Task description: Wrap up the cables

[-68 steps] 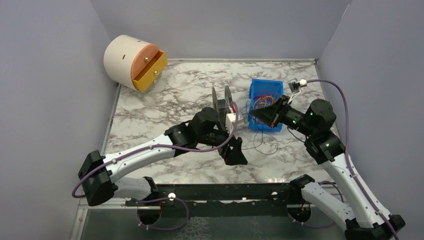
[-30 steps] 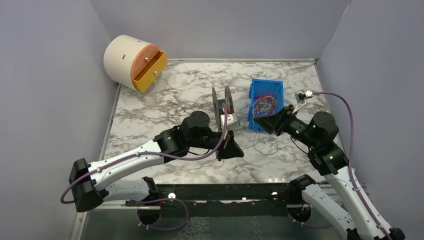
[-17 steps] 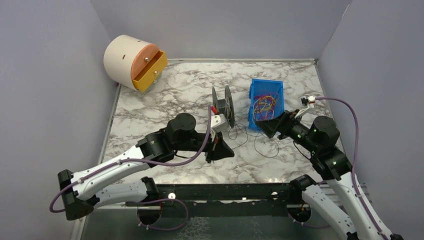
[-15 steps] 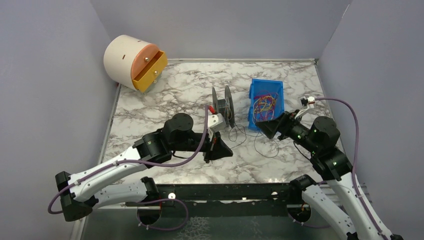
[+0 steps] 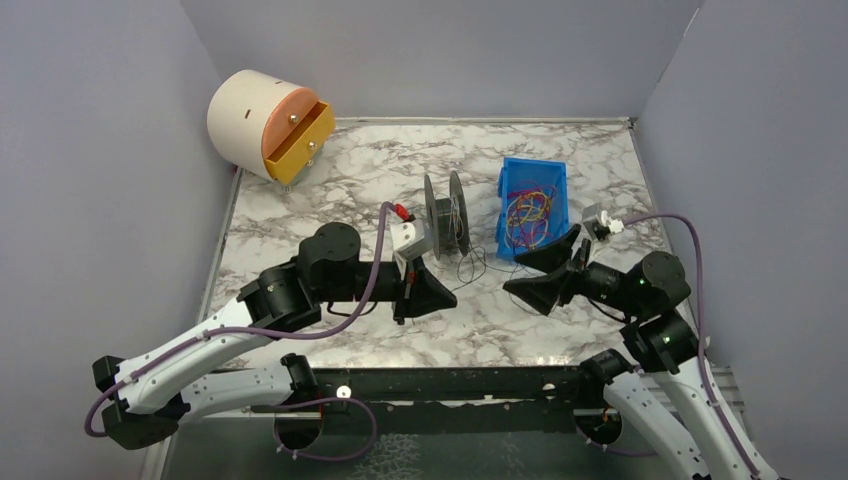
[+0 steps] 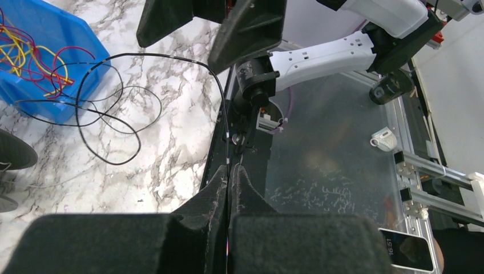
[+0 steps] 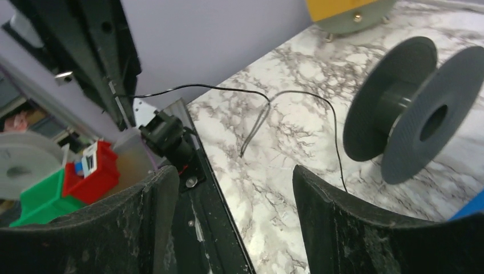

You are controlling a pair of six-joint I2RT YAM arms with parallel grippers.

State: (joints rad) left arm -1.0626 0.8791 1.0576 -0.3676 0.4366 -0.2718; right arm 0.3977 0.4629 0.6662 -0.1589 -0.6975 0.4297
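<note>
A thin black cable (image 6: 224, 108) runs from loops on the marble beside the blue bin (image 6: 57, 23) up into my left gripper (image 6: 229, 171), which is shut on it. From above, that gripper (image 5: 428, 295) hangs near the table's front edge, below the dark spool (image 5: 447, 215). The cable's slack (image 5: 470, 268) lies between the spool and the bin (image 5: 508, 180). My right gripper (image 5: 540, 275) hovers open and holds nothing, just in front of the bin and pointing left. In the right wrist view the jaws (image 7: 231, 174) stand wide apart, with the spool (image 7: 422, 108) and the cable (image 7: 228, 88) ahead.
Several coloured wires (image 5: 530, 208) lie tangled in the blue bin. A round cream drawer unit (image 5: 265, 120) with a yellow drawer stands at the back left. The black frame rail (image 5: 450, 382) runs along the near edge, and grey walls close in the sides.
My left arm has risen and moved a little to the left, pulling the black cable with it. The right gripper has left the bin, moved nearer and opened.
</note>
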